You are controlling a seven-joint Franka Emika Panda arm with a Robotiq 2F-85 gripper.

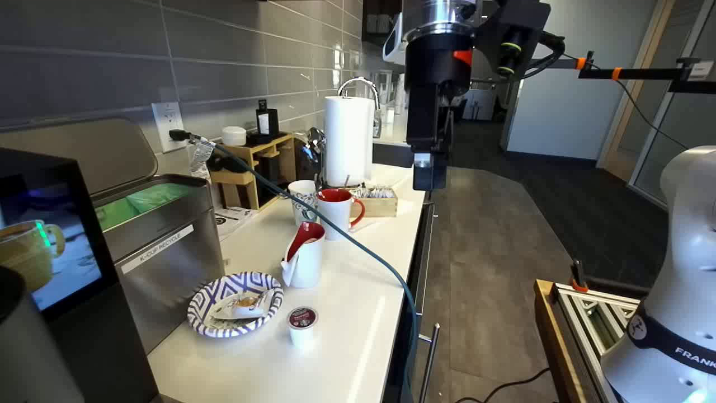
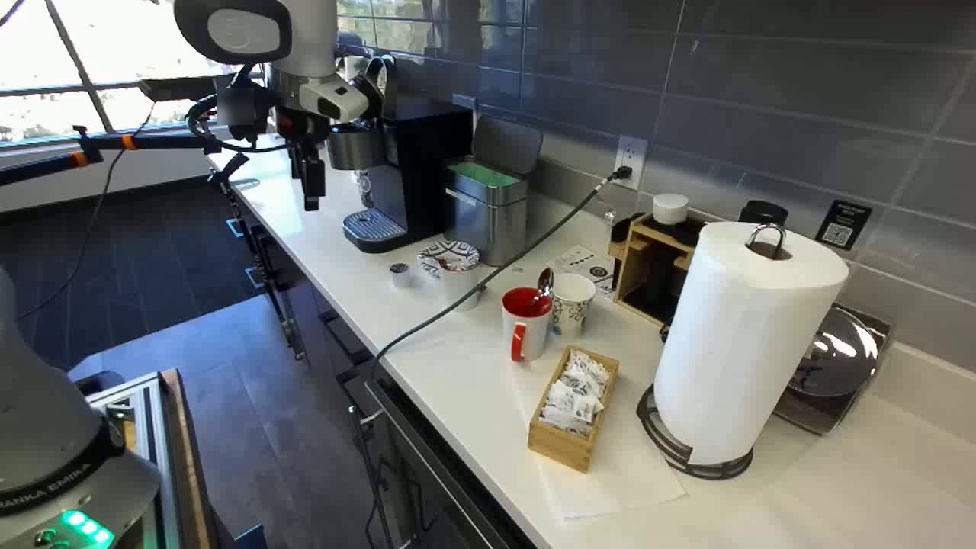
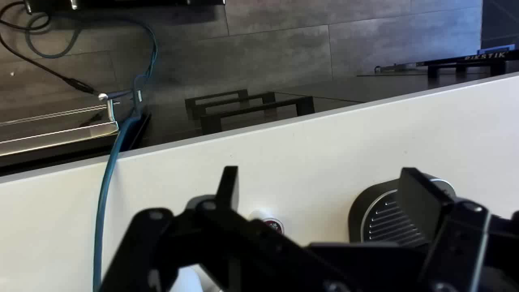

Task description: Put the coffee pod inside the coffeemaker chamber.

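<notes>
Wrist view alone gives the spread of the black two-fingered gripper: its jaws stand wide apart, with white countertop visible between them. In both exterior views the fingers overlap, so the width cannot be told there. The tiny round coffee pod, white-sided and topped in dark reddish-brown, sits partly behind the gripper in the wrist view; in an exterior view it shows whole, upright on the countertop, just beside a shallow paper plate patterned in blue and white zigzags that bears a crumpled whitish wrapper.

In an exterior view a lit screen picturing a yellow mug glows on the big black boxy coffeemaker; in an exterior view, too, the machine presents a round metal head and a black oval drip tray with silvery ribs. That tray also reaches the wrist view, partly hidden by a finger — the coffeemaker chamber itself cannot be made out. The words K-CUP RECYCLE on the brushed-steel bin are legible in an exterior view.

The jointed white robot arm bends out from its base, wrist high — the gripper points straight down above the countertop, near the coffeemaker and well clear of the pod.
</notes>
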